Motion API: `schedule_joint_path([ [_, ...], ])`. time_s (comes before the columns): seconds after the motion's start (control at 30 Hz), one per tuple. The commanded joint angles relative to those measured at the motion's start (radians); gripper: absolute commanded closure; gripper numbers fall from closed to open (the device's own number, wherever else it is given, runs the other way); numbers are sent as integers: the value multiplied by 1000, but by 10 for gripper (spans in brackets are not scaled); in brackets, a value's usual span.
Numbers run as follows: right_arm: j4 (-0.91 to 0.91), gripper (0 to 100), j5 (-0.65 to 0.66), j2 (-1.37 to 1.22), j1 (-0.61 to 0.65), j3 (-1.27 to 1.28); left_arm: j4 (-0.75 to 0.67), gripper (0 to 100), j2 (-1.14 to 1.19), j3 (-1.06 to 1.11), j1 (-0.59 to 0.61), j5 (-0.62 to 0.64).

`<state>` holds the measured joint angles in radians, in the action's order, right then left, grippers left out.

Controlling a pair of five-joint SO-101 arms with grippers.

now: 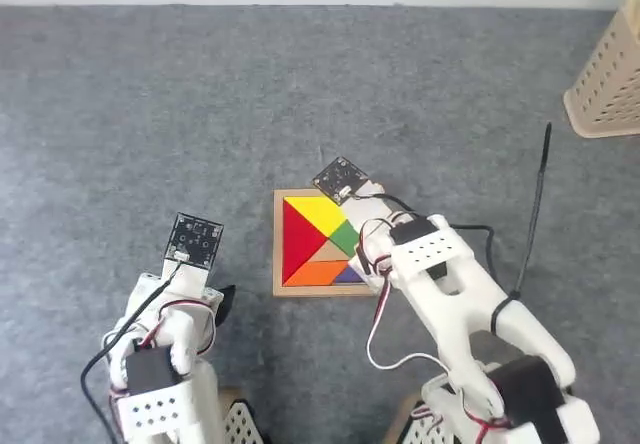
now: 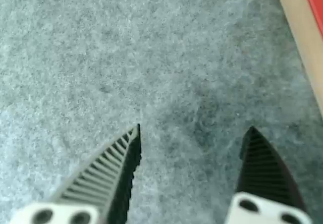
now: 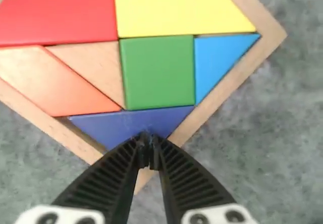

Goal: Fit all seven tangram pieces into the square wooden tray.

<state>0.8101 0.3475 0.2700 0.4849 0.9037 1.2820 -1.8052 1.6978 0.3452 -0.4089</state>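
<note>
Right gripper [image 3: 150, 142], pinched closed, seemingly touches the dark blue triangle [image 3: 128, 124]; left gripper [image 2: 194, 129] gapes wide, empty.

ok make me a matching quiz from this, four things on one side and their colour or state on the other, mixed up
Things:
1. left hand
2. right hand
3. square piece
4. parallelogram piece

Colour or state:
A. orange
B. open, over the grey carpet
C. green
D. shut, tips at the dark blue triangle

Pairs: 1-B, 2-D, 3-C, 4-A
</note>
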Motion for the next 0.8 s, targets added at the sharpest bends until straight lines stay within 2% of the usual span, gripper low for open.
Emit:
schedule_joint_path([
  [0.0,56,991,-18,131,-16,-12,2,701,-17,-13,-3,6],
  [0.23,54,991,-51,446,-25,141,2,701,-17,-13,-3,6],
  [0.43,13,990,-43,659,-116,310,2,701,-17,-13,-3,6],
  [0.6,13,988,-43,828,-240,503,2,701,-17,-13,-3,6],
  [0.77,31,987,-43,1029,-420,618,2,701,-17,-13,-3,6],
])
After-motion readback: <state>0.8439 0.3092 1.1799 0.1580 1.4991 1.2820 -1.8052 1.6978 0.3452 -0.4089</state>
